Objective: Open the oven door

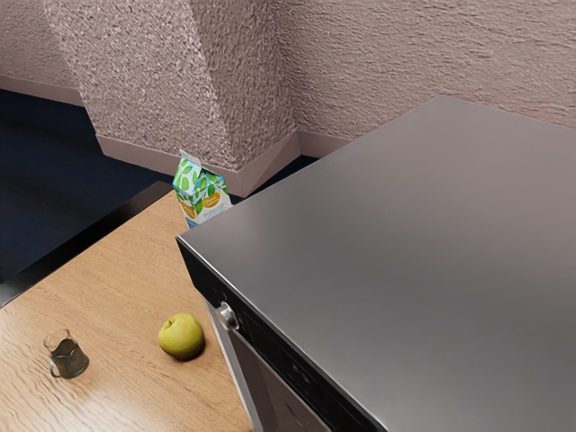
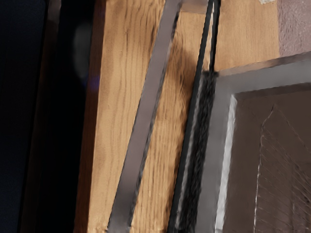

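The oven (image 1: 387,234) takes up much of the exterior view, its broad grey top facing up and a silver knob (image 1: 228,315) on its black front panel. Below that panel runs a pale upright edge (image 1: 236,369). My hand faces a long, slanting grey bar (image 2: 146,107), seemingly the door handle, with wood visible on both sides of it. Beside the bar run a narrow black edge (image 2: 191,131) and a grey frame (image 2: 212,145) around a dark brown panel or cavity (image 2: 286,155). How far the door stands from the oven body I cannot tell.
In the exterior view, a green apple (image 1: 182,337) and a dark glass mug (image 1: 68,355) are on the wooden table (image 1: 108,297), near the oven's front. A patterned carton (image 1: 202,192) stands behind the oven's corner. Textured walls (image 1: 405,54) rise beyond.
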